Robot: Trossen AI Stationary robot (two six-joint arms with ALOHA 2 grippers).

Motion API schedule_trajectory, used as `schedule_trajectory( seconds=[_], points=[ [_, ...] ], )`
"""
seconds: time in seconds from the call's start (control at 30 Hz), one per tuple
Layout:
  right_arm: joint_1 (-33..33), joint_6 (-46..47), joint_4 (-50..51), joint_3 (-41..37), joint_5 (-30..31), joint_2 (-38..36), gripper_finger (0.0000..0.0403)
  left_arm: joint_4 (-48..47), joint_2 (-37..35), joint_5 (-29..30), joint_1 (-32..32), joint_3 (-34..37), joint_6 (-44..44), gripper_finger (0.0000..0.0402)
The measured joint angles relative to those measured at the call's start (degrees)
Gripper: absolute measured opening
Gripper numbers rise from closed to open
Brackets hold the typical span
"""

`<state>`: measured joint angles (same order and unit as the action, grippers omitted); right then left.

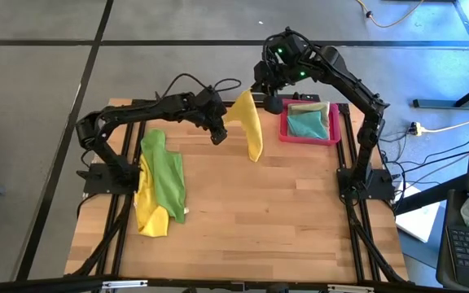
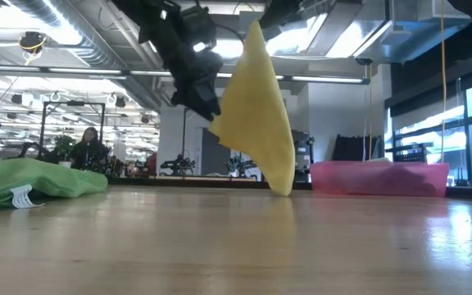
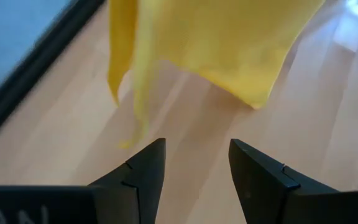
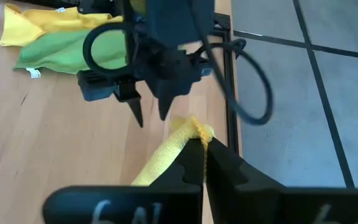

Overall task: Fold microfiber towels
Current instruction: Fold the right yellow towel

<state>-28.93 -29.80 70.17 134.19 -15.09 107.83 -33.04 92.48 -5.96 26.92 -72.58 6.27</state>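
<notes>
The table point(image 1: 243, 220) is evenly lit from above, and only soft shadows are cast. Glare is seen from ceiling lights point(image 2: 318, 33) and windows point(image 2: 433, 123). The hanging yellow towel point(image 3: 229, 43) is blurred at close range.

Soft matt cloth yellow towel point(image 1: 249, 122) hangs over a smooth, faintly glossy wooden table point(image 1: 283, 212); the tray point(image 1: 309, 136) looks rigid plastic.

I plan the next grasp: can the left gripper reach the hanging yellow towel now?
Probably yes: the left gripper is open and faces the yellow towel, which hangs from the shut right gripper, with nothing between them.
</notes>
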Motion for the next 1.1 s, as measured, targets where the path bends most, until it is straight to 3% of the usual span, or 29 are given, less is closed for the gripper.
schedule_trajectory(
  seconds=[0.5,1.1],
  points=[
    [-0.02,0.24,0.02,-0.02,-0.06,0.00,0.0016,-1.30,-5.02,2.76,1.37,-0.07,-1.91,0.0170],
    [-0.02,0.22,0.02,-0.02,-0.11,-0.02,0.0006,-0.92,-5.15,-1.22,1.58,-0.07,-2.43,0.0170]
  ],
)
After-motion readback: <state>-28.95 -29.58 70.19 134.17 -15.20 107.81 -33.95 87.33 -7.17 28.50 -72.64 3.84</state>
